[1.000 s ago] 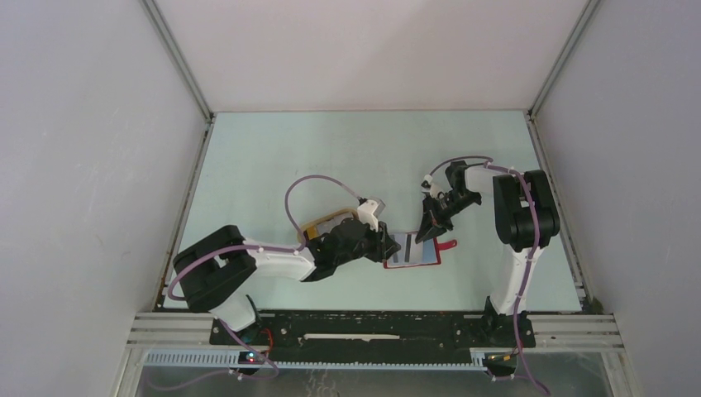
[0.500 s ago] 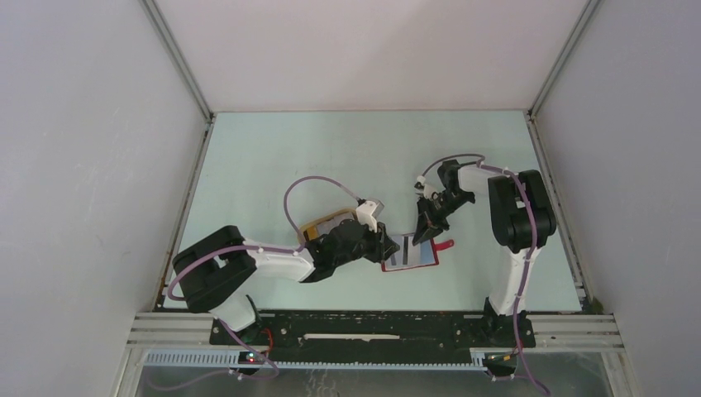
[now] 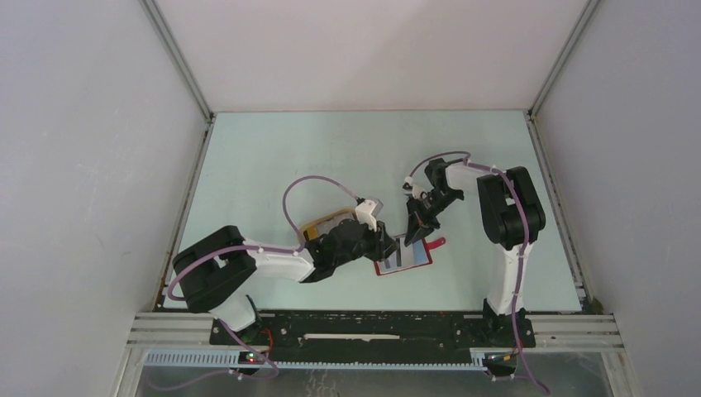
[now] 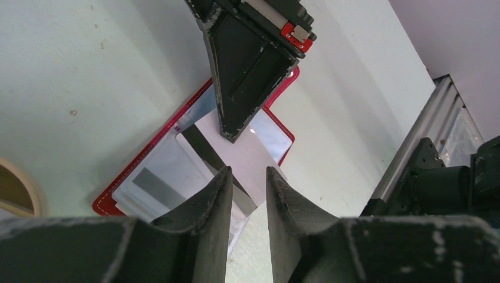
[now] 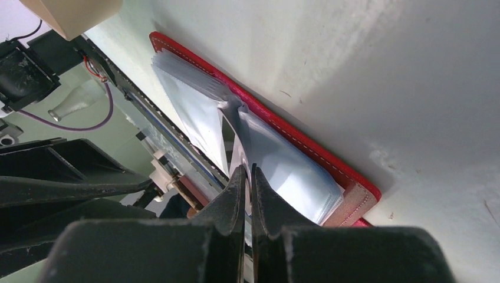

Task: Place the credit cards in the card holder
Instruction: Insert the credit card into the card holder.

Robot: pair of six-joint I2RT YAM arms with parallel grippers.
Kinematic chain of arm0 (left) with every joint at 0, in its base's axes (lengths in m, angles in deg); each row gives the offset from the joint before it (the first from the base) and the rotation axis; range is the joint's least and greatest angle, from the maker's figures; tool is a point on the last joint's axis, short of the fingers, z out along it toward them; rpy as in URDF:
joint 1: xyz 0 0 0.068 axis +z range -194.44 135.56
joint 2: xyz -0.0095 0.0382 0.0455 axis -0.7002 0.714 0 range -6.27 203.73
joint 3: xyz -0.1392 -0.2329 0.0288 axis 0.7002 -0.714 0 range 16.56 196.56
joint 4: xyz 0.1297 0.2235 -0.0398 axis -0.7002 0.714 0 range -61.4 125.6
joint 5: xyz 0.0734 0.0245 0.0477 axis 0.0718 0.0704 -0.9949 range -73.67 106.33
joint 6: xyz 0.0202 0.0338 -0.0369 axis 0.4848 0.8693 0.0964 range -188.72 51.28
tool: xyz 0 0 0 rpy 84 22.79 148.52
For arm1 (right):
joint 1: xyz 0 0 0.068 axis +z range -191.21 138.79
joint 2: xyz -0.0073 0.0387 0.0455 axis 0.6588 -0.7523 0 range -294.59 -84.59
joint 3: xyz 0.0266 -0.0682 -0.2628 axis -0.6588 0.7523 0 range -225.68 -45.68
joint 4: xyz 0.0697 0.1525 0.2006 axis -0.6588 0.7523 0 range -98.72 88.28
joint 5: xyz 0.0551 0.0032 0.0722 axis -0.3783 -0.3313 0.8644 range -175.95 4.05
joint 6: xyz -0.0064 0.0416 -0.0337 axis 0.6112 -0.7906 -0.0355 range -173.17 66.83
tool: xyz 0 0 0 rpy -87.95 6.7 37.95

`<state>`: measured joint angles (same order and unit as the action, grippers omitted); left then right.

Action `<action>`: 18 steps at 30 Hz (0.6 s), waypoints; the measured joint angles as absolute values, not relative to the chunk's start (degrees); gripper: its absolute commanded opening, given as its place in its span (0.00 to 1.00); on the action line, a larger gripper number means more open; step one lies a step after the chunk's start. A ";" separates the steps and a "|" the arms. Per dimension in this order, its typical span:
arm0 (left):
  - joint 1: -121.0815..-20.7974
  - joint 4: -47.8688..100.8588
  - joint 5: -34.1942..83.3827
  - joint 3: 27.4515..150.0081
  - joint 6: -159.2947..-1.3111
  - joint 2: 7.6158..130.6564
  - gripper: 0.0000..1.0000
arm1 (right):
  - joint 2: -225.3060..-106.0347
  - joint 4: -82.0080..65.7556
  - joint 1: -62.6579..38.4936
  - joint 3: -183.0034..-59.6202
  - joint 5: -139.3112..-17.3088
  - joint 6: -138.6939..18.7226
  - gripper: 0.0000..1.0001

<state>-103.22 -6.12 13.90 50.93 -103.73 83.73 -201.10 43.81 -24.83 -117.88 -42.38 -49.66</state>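
The right gripper [image 5: 247, 171], clamped on a thin silver-grey striped card [image 4: 253, 156], may buckle it against the red folding card holder [image 3: 417, 258]; the left gripper [image 4: 247, 174] shows no clear hold.

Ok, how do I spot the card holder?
On the pale green table, look where the left gripper meets the right gripper, which pinches a card. The card holder lies open there, red-edged with grey-blue pockets, unlike the beige tray to its left.

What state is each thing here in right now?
Holder: open, lying flat.
Card: tilted, held over the holder's pockets.
Right gripper: shut on the card.
Left gripper: jaws apart at holder's edge; grip unclear.
Tray: mostly hidden.
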 measured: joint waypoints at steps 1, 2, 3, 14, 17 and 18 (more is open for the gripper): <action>-103.22 -6.06 13.50 50.89 -103.75 83.73 0.32 | -201.45 43.96 -24.70 -118.14 -42.12 -49.64 0.07; -103.22 -5.95 13.00 50.71 -103.81 83.73 0.31 | -201.80 44.16 -24.61 -118.43 -41.88 -49.62 0.07; -103.25 -5.68 12.50 50.52 -103.88 83.73 0.29 | -202.08 44.23 -24.57 -118.60 -41.72 -49.60 0.06; -103.31 5.09 4.43 48.92 -107.29 81.56 0.19 | -202.26 44.25 -24.57 -118.63 -41.50 -49.60 0.06; -103.31 5.35 4.50 48.92 -107.31 81.72 0.18 | -202.26 44.25 -24.57 -118.63 -41.50 -49.58 0.05; -103.31 5.33 4.50 48.94 -107.29 81.85 0.18 | -202.26 44.25 -24.57 -118.63 -41.48 -49.60 0.05</action>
